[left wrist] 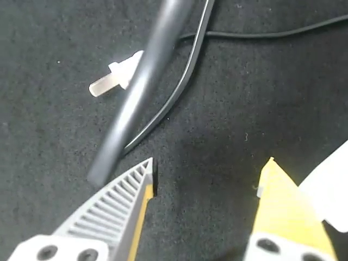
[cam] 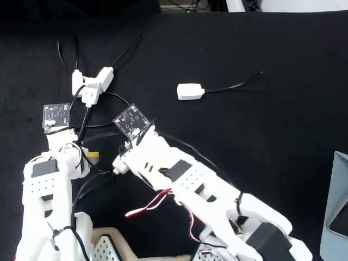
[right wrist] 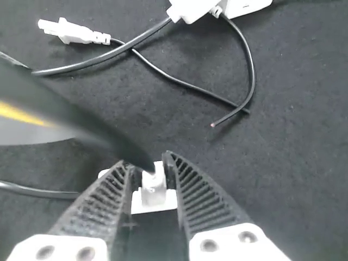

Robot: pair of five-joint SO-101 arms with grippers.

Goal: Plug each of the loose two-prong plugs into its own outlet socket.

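My right gripper (right wrist: 147,161) is shut on a small white two-prong plug (right wrist: 151,190), whose black cable runs out between the fingers. Ahead of it a second white plug (right wrist: 70,32) lies loose on the black mat, near a cluster of white outlet sockets (right wrist: 217,7). In the high view that cluster (cam: 91,84) sits at the far left, just beyond both arms. My left gripper (left wrist: 209,174) hangs open over the mat with nothing between its fingers; a white plug (left wrist: 111,81) lies ahead of it, partly behind a thick black cable (left wrist: 142,89).
A separate white socket (cam: 190,91) with a thin black lead lies near the middle of the mat. Black cables (cam: 125,51) loop around the socket cluster. A grey object (cam: 337,212) stands at the right edge.
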